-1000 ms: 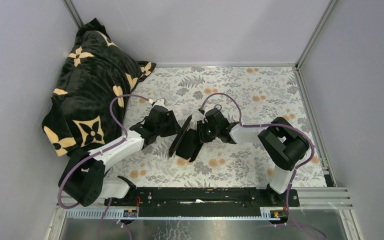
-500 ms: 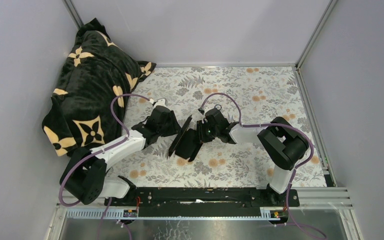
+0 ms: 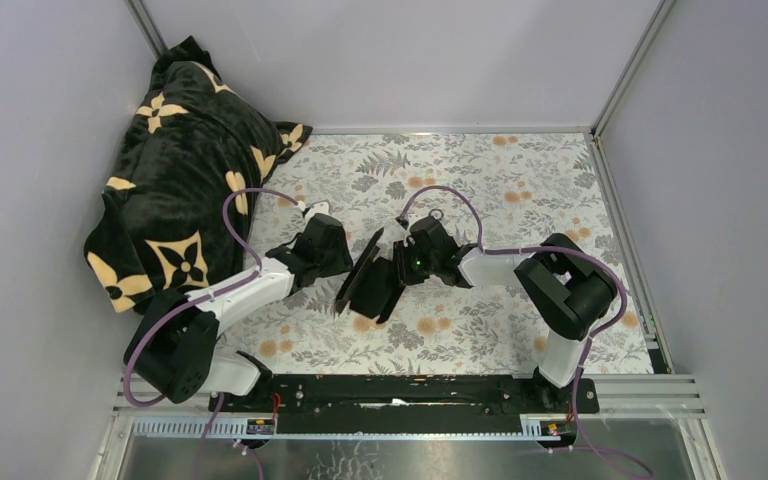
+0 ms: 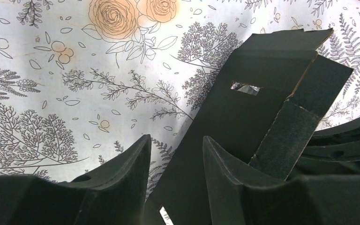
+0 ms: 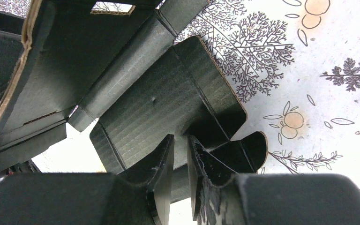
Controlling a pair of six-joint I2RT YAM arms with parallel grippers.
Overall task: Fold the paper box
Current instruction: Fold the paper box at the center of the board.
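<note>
1. The paper box (image 3: 365,285) is thin matte black card. It is resting on the table cover (image 3: 520,180) near the table's centre, tilted on edge between the two grippers. Its panels are splayed and not yet closed into a box.
2. In the right wrist view the paper box (image 5: 159,98) shows fine ribbing across its panels, sharp crease lines, a rounded tuck flap (image 5: 243,145) and a raw brown cut edge (image 5: 26,28).
3. In the left wrist view the paper box (image 4: 243,112) has a broad flat panel pierced by a small rectangular slot (image 4: 245,88). A narrower strip (image 4: 286,136) with a rougher surface angles across it.
4. The right gripper (image 5: 180,139) has its jaws drawn narrow, with a panel of the card beneath them.
5. The left gripper (image 4: 176,140) has its jaws standing well apart. The card's lower part shows in the gap and runs on behind one finger, and nothing is clamped.
6. The table cover is white with grey ferns and branching sprigs and peach roses (image 4: 117,14).
7. A black plush blanket (image 3: 190,170) with cream flower motifs lies heaped in the far left corner, well apart from the card.
8. Purple cables (image 3: 440,192) loop over both white-and-black arms.
</note>
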